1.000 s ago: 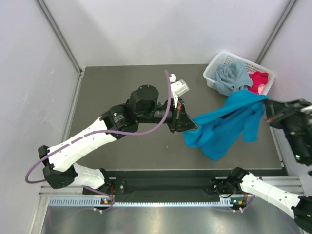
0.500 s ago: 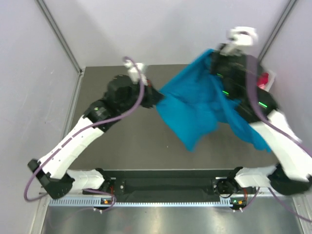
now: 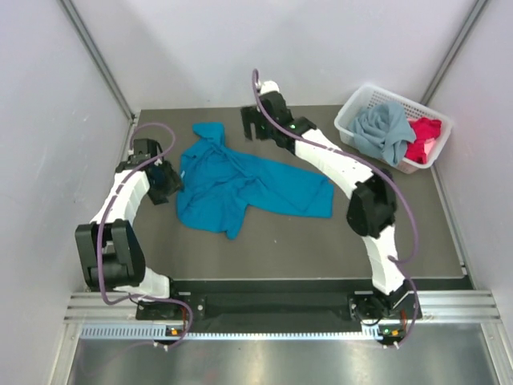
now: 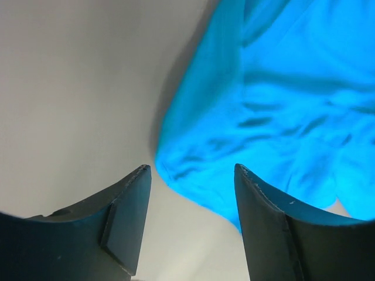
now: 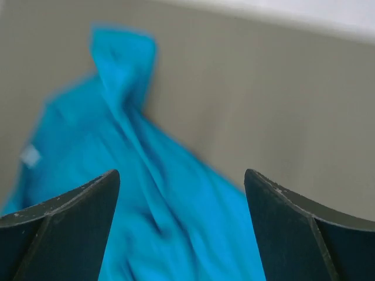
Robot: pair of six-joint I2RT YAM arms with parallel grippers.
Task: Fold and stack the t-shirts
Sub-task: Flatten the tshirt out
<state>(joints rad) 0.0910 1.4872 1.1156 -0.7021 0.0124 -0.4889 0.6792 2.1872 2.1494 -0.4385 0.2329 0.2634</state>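
Observation:
The bright teal-blue t-shirt lies loosely spread and wrinkled on the dark table, left of the middle, with one sleeve pointing to the back left. At its left edge stands my left gripper, open, and in the left wrist view the shirt's hem lies just ahead of the empty left gripper. My right gripper hangs open above the shirt's far edge; the right wrist view shows the cloth below the wide-apart right gripper. The grey-blue t-shirt and the red-pink t-shirt lie bunched in the basket.
The white lattice basket stands at the table's back right corner. Pale walls with metal posts close in the table on the left, back and right. The right arm stretches across the table's right half.
Both grippers have opened and let go of the teal shirt, which has dropped from the air onto the table. Both arms have swung left and toward the back.

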